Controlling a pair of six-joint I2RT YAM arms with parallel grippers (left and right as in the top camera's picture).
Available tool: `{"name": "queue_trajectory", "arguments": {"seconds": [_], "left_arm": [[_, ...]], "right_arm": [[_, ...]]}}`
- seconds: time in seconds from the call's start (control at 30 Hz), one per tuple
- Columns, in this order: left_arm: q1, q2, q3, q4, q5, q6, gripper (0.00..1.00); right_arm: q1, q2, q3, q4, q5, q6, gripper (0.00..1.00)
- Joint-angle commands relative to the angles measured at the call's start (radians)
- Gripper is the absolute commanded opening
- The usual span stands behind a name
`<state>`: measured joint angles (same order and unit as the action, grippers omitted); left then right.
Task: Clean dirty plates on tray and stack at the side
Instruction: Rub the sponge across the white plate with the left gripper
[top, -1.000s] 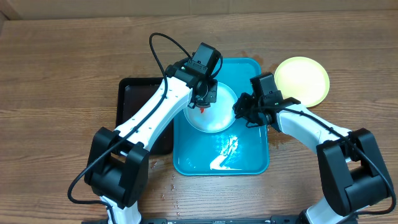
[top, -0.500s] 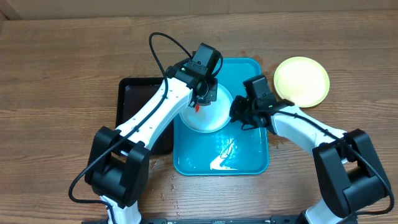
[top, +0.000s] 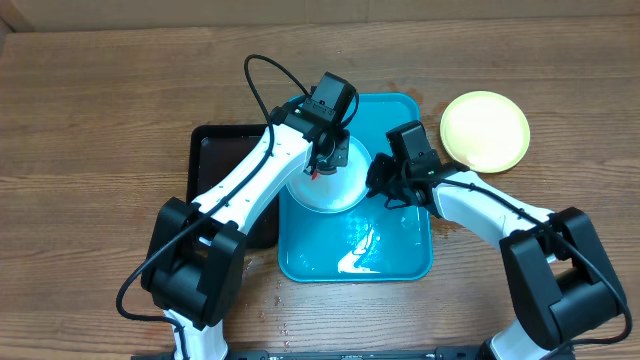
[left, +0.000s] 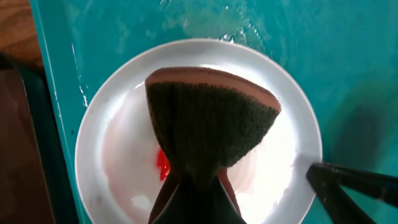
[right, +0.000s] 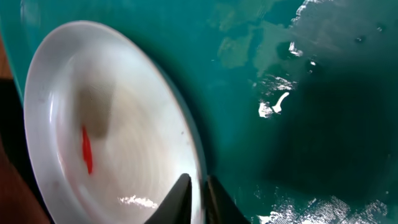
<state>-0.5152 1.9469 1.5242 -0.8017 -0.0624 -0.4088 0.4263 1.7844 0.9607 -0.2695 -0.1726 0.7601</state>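
Right gripper (top: 383, 182) has shifted left since earlier frame and now sits at right rim of mint-white plate (top: 340, 192).
- Teal tray (top: 405, 250): wet, mid-table; mint-white plate lies in its far-left part.
- Yellow plate (top: 485, 130): on table right of tray, apart, no smear visible.
- Right jaws: pinched together on plate rim, steadying it.
- Left gripper (top: 322, 158): clamped on sponge (left: 211, 118) over plate centre.
- Red smear (left: 162, 165): not yet wiped.
- Step: bringing sponge over plate, not yet scrubbing.
- Next: press sponge onto smear and wipe; rim grip must hold.
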Motion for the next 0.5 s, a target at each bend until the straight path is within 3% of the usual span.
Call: {"name": "queue_trajectory", "arguments": {"seconds": [0.0,0.27,0.47], "left_arm": [[0.021,0.008,-0.009,-0.018,-0.014,0.027,0.04],[0.101,0.008,-0.002,-0.068,0.126,0.051,0.04],[0.101,0.012,-0.003,-0.073,0.114,0.048,0.04]], "right_arm": [[0.000,0.012,-0.005,0.003,0.015,0.000,0.07],[0.000,0.012,-0.005,0.003,0.015,0.000,0.04],[0.000,0.012,-0.005,0.003,0.014,0.000,0.04]]}}
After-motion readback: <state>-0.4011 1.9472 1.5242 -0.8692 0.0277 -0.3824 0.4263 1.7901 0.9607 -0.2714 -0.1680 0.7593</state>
